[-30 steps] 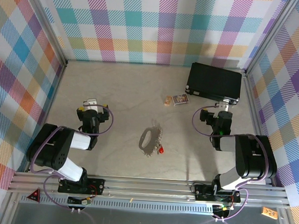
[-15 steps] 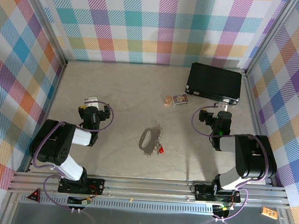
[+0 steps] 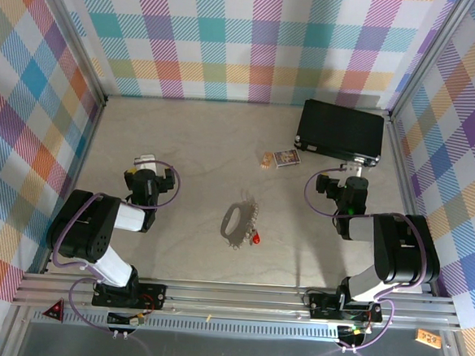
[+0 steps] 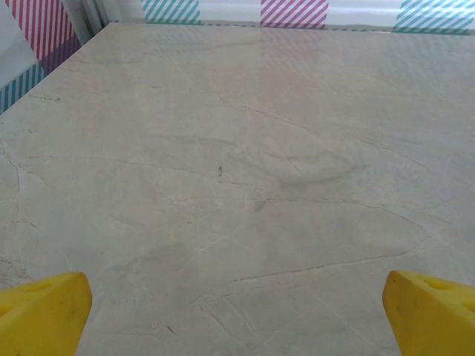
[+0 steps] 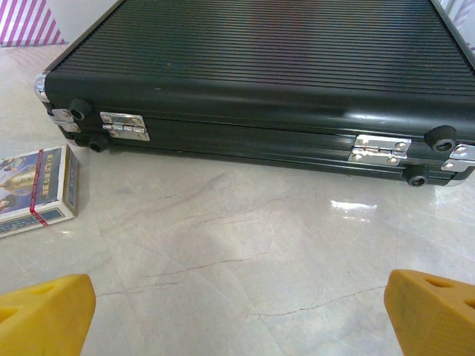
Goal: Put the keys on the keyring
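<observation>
Key (image 3: 257,239), red-headed with a short silver blade, and keyring (image 3: 239,222), a grey oval loop with a jagged edge, seen from the overhead camera. Both lie flat on the table (image 3: 199,143), between the two pincers and nearer the arm bases than either. The key sits at the loop's edge on the side towards the right pincer (image 3: 352,166); whether the two touch cannot be told. The left pincer (image 3: 146,162) is well apart from both, on the loop's far side. A black case (image 3: 341,130) lies just beyond the right pincer, and a small printed card box (image 3: 286,158) lies ahead of it towards the left pincer's side. Left wrist camera: the left pincer (image 4: 237,322) stands wide, its yellow fingertips (image 4: 41,311) at the bottom corners, with bare table between and ahead of them and nothing held. Right wrist camera: the right pincer (image 5: 237,319) likewise stands wide and empty; the case (image 5: 260,67) lies straight ahead and the card box (image 5: 33,189) ahead to its left. Handling, as judged: the key looks light, stiff and thin, and is likely to slide on the smooth top, so the red plastic head offers the surest hold. The loop looks rigid and somewhat heavier, and is best pinched across its rim, away from the key.
</observation>
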{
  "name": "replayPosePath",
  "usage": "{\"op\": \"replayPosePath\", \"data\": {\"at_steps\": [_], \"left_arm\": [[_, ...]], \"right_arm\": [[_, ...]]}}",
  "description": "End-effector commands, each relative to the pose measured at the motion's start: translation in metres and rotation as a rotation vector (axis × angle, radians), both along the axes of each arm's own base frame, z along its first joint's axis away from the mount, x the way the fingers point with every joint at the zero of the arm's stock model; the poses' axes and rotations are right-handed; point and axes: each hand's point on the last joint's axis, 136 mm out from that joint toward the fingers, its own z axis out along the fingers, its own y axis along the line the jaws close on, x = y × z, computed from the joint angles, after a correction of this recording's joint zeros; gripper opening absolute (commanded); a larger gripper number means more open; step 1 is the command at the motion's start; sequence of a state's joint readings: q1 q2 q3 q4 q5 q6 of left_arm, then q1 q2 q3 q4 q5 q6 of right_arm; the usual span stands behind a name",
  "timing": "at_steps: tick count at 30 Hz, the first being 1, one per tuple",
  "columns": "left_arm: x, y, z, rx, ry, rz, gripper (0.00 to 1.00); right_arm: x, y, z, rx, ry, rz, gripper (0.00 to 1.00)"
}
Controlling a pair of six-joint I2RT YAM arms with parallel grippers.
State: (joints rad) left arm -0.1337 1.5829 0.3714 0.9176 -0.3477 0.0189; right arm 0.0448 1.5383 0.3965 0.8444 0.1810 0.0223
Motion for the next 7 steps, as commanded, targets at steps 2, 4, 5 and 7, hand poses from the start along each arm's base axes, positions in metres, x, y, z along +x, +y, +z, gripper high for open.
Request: {"op": "replayPosePath", "data": {"at_steps": [2, 4, 5, 7], "left_arm": [[0.0048, 0.0015, 0.0045, -0.017, -0.017, 0.000, 1.00], [0.0048, 0.0014, 0.0044, -0.017, -0.017, 0.000, 1.00], [0.0048, 0.0016, 0.0043, -0.017, -0.016, 0.001, 1.00], [0.0048, 0.0016, 0.0044, -0.017, -0.017, 0.001, 1.00]], "right_arm": [[0.0013, 0.0013, 0.0046, 0.024, -0.024, 0.004, 0.99], [0.0015, 0.0016, 0.0048, 0.025, -0.024, 0.005, 0.99], [0.0012, 0.0010, 0.0050, 0.023, -0.026, 0.004, 0.99], [0.0008, 0.0013, 0.0042, 0.023, -0.024, 0.004, 0.99]]}}
